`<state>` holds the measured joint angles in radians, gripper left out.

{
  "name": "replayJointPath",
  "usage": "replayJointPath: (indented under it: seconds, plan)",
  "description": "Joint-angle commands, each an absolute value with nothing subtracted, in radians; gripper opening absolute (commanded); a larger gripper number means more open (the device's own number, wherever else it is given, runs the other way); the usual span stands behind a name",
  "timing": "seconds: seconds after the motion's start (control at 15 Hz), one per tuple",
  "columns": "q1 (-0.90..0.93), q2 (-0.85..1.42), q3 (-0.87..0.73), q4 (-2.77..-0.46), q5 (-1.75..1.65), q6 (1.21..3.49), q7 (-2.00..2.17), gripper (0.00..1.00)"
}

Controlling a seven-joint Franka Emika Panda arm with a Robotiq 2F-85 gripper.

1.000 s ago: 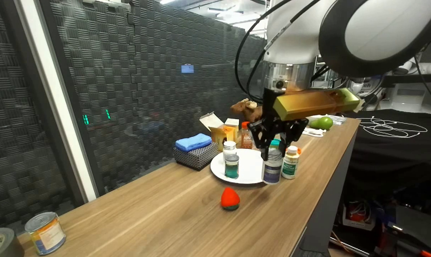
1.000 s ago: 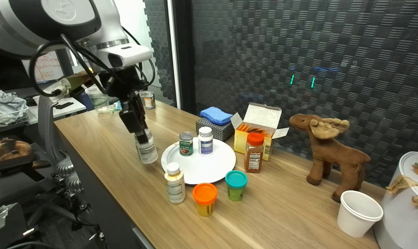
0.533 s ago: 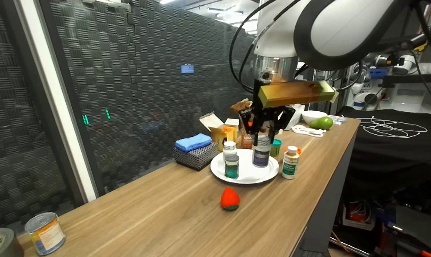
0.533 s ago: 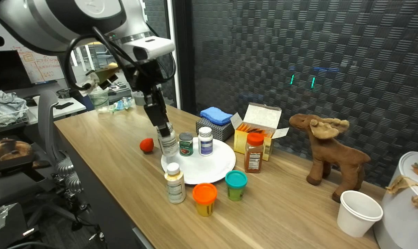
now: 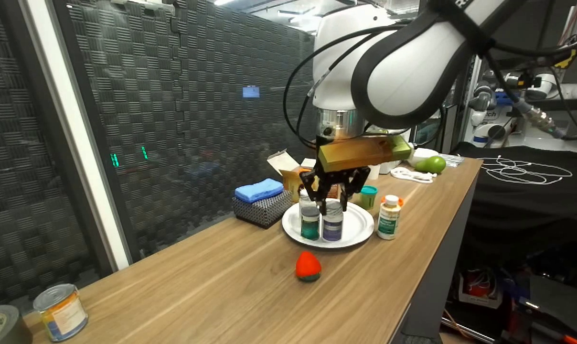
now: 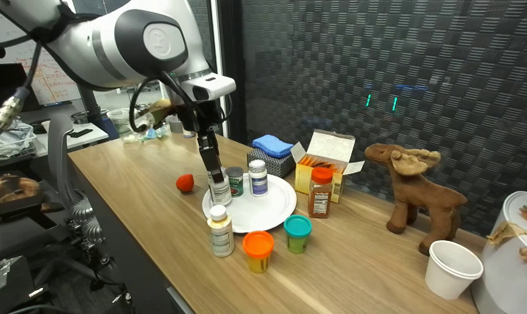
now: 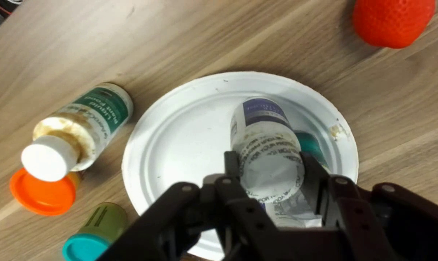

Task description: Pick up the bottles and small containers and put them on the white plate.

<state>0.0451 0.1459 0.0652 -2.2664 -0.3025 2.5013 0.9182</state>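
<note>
White bottle (image 7: 268, 145), purple label, printed wrap over cap, right of centre in wrist view; fingers (image 7: 314, 175) clamped on it.

Your arm (image 5: 415, 71) is smooth and white, with charcoal bands around its rounded joint; in an exterior view a pale disc (image 6: 163, 41) bears a faint emblem. Black cables (image 6: 176, 86) loop by your silver collar (image 5: 338, 123) and gold-to-green block (image 5: 365, 152). Your gripper (image 7: 271, 168) is black, its links dotted with grey screw heads (image 7: 388, 188).
</note>
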Motion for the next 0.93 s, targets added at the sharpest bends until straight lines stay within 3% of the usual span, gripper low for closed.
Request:
replayJointPath:
  seconds: [0.0, 0.2, 0.27, 0.33, 0.6, 0.87]
  plan:
    - [0.085, 0.182, 0.036, -2.232, -0.303, 2.522, 0.936, 0.19]
    - [0.102, 0.182, 0.024, -2.237, -0.307, 2.530, 0.931, 0.21]
    - [0.106, 0.177, 0.020, -2.241, -0.311, 2.531, 0.933, 0.69]
    - [0.107, 0.170, 0.018, -2.247, -0.310, 2.530, 0.932, 0.70]
    - [0.091, 0.122, 0.002, -2.252, -0.279, 2.520, 0.920, 0.99]
    - [0.054, 0.100, -0.041, -2.196, -0.266, 2.481, 0.901, 1.00]
